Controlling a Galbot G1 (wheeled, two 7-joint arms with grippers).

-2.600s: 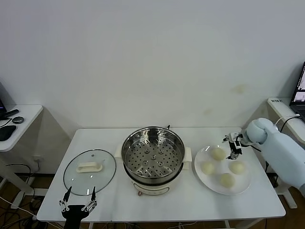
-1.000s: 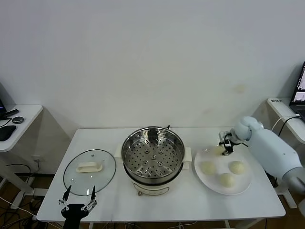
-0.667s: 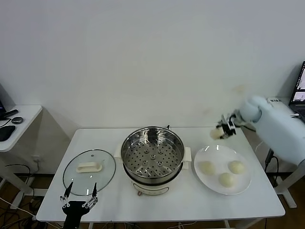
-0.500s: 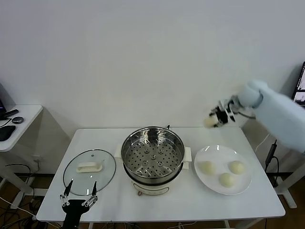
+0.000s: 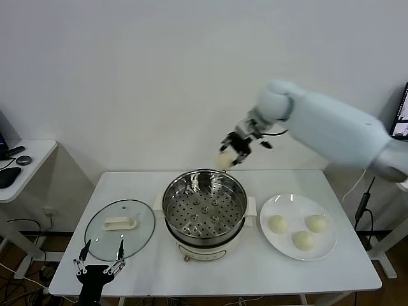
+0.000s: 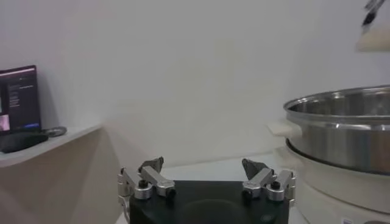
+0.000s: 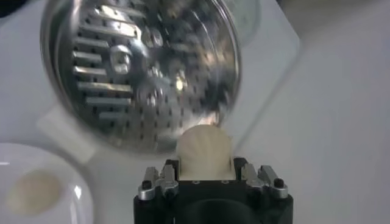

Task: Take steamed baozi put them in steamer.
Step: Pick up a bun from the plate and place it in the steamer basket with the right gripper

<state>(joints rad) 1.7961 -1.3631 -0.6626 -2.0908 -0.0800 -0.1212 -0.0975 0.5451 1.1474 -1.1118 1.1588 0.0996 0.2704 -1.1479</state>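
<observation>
baozi: 3 on plate (image 5: pixel 319 245) | right gripper (image 5: pixel 231 152) grips 1 | left gripper (image 5: pixel 99 267) spread

The right arm (image 5: pixel 331 131) is clad in smooth, pale blue-white shells with a rounded joint. The right gripper (image 7: pixel 210 176) and left gripper (image 6: pixel 206 182) are each built on a black block, with silver metal brackets fixed by dark screws.

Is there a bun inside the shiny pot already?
No, the steamer tray is bare; the right gripper holds one baozi above its rim.
</observation>
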